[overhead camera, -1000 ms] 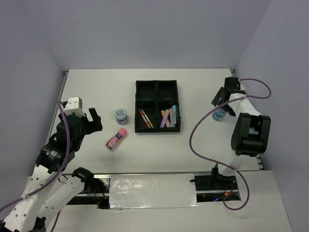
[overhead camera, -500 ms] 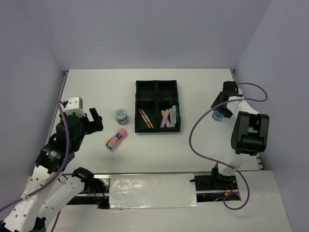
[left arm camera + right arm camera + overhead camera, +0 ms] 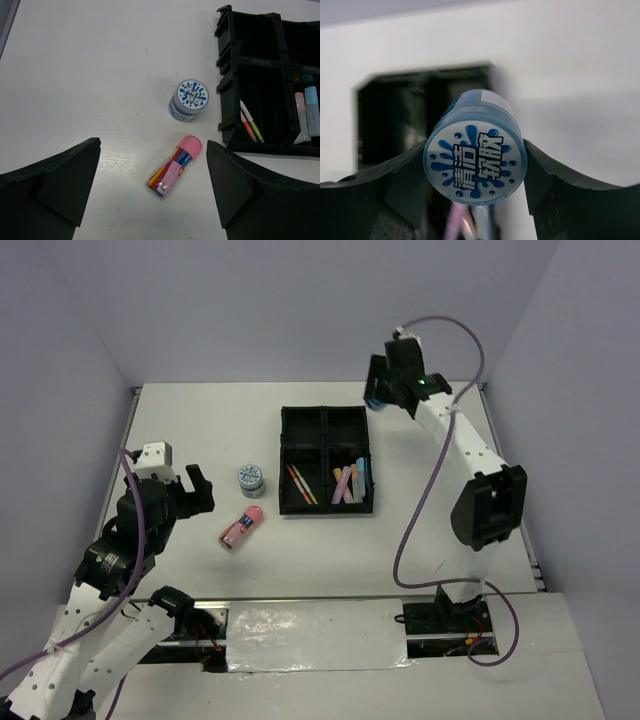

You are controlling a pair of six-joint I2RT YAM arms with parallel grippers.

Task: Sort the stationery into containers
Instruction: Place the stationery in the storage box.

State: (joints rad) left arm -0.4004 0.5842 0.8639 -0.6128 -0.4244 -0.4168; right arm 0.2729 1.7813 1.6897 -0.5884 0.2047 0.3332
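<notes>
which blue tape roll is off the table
The roll clamped in the right gripper, up in the air; the other stands on the table left of the tray.

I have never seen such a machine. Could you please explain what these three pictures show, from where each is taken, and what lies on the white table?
These are two robot arms, fixed at the near edge of a white table. One picture looks down from above; the other two come from a camera on each wrist, so the black shapes at their lower edges are that arm's own claw. On the table stand a black tray with four compartments, holding pastel markers and thin pens, a pink-capped tube and a small round blue tub. The left claw is open and empty. The right claw, raised near the tray's far right corner, grips a second blue tub.
</notes>
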